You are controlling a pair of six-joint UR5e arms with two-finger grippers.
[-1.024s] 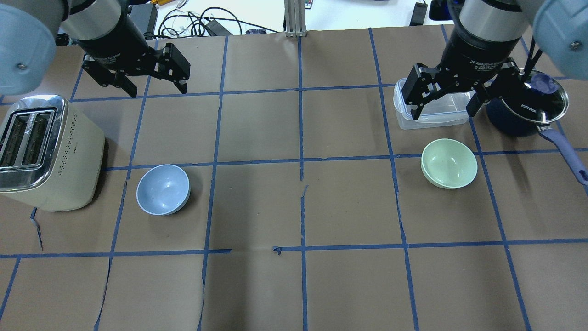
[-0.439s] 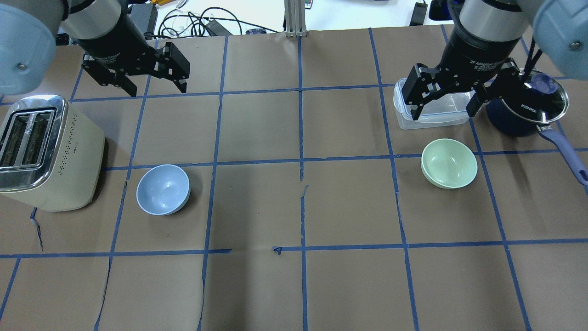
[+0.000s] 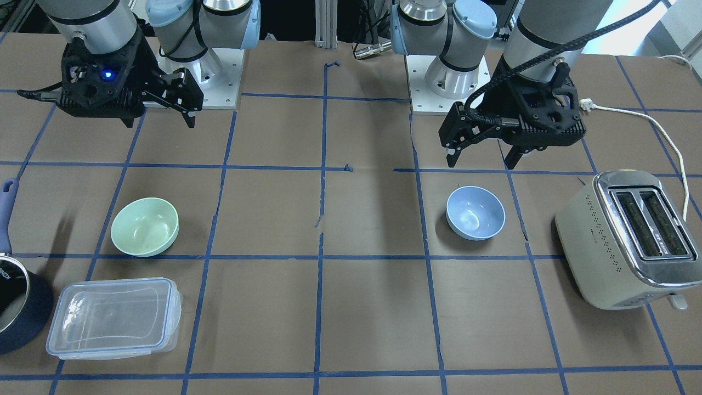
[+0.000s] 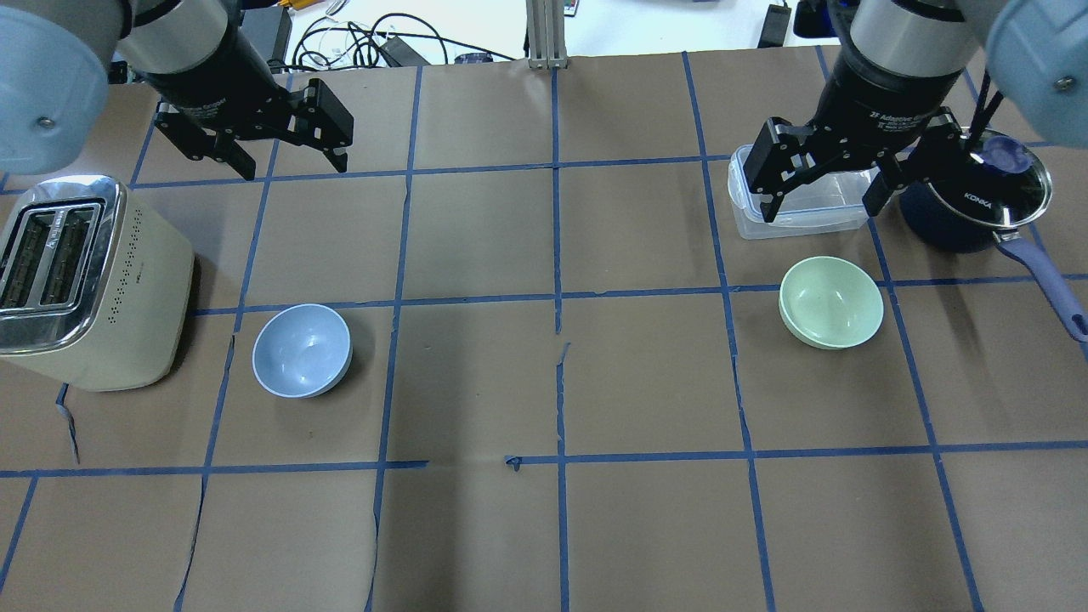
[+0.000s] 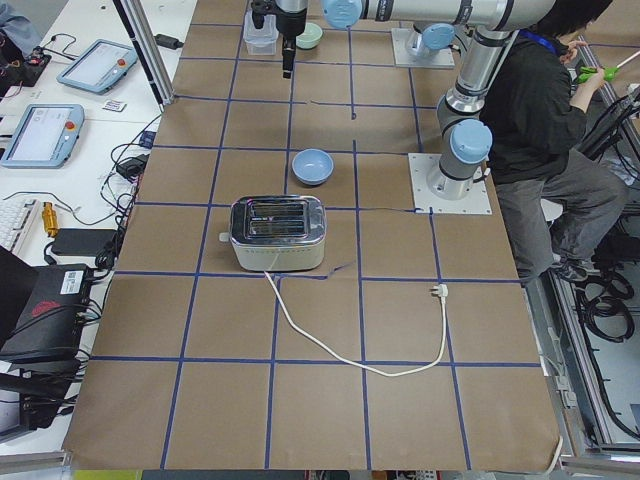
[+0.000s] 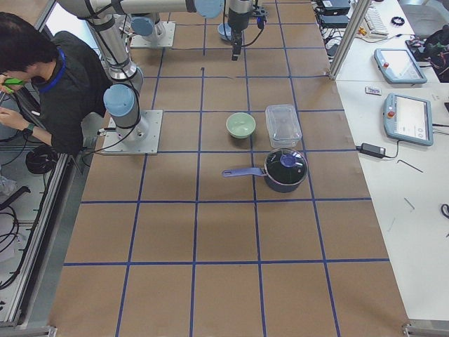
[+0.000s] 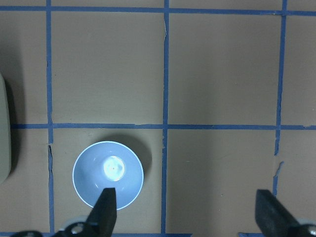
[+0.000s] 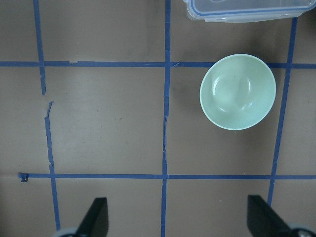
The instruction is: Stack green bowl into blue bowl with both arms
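Note:
The green bowl (image 4: 831,303) stands upright and empty on the table's right side; it also shows in the right wrist view (image 8: 237,92) and the front view (image 3: 145,226). The blue bowl (image 4: 302,350) stands upright and empty on the left side, next to the toaster, and shows in the left wrist view (image 7: 108,174) and the front view (image 3: 475,212). My left gripper (image 4: 293,170) is open and empty, high above the table beyond the blue bowl. My right gripper (image 4: 820,214) is open and empty, high above the table near the green bowl.
A cream toaster (image 4: 85,280) stands at the left edge, its cord (image 3: 658,126) trailing off. A clear lidded container (image 4: 799,212) and a dark pot with a glass lid (image 4: 977,191) and long handle sit behind the green bowl. A person (image 5: 545,110) sits behind the robot.
The left gripper has not moved. The right gripper and both bowls have not moved.

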